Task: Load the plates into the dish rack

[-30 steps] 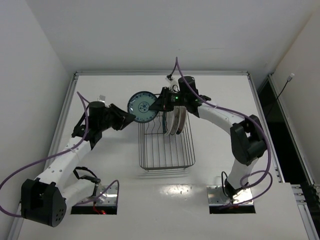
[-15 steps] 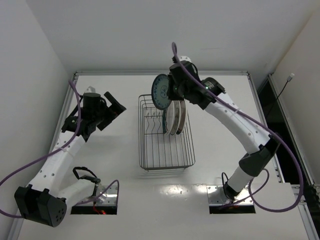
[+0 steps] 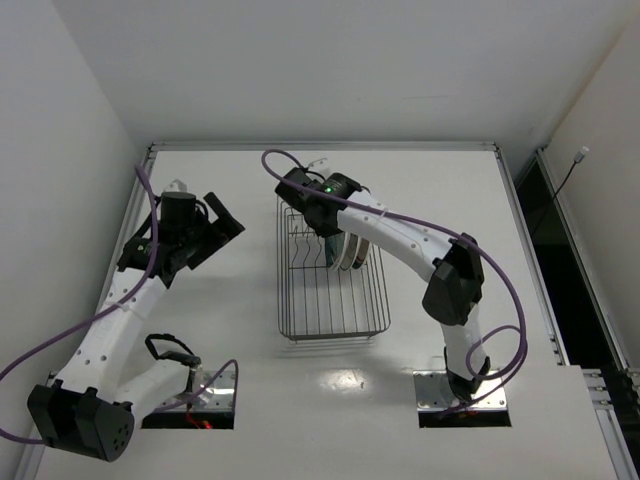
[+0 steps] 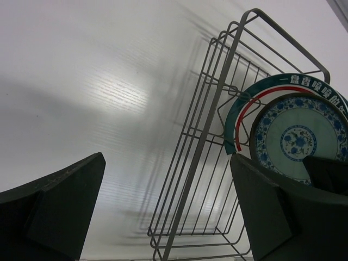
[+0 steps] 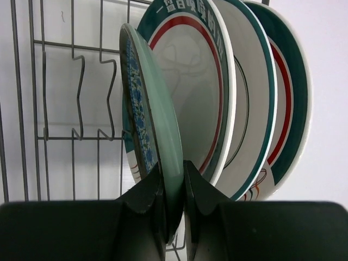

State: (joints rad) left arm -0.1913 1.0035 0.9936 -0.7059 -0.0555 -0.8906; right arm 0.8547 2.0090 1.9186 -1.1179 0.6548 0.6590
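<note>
My right pincer (image 5: 174,179) grips the teal plate (image 5: 147,109) upright in the dish rack (image 3: 330,290), with the other plates (image 5: 190,81) crowding just beside it. The left pincer (image 3: 226,214) gapes wide, well apart from the rack.

Open table (image 3: 240,300) left of the dish rack (image 3: 335,300); upright plates (image 5: 190,81) across its far end.

plates (image 5: 239,109): in dish rack (image 3: 330,295), far end | small plate (image 5: 157,125): leftmost

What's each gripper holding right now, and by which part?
The right gripper is shut on the small teal plate, pinching its rim as it stands on edge in the dish rack. The left gripper is open and holds nothing.
</note>
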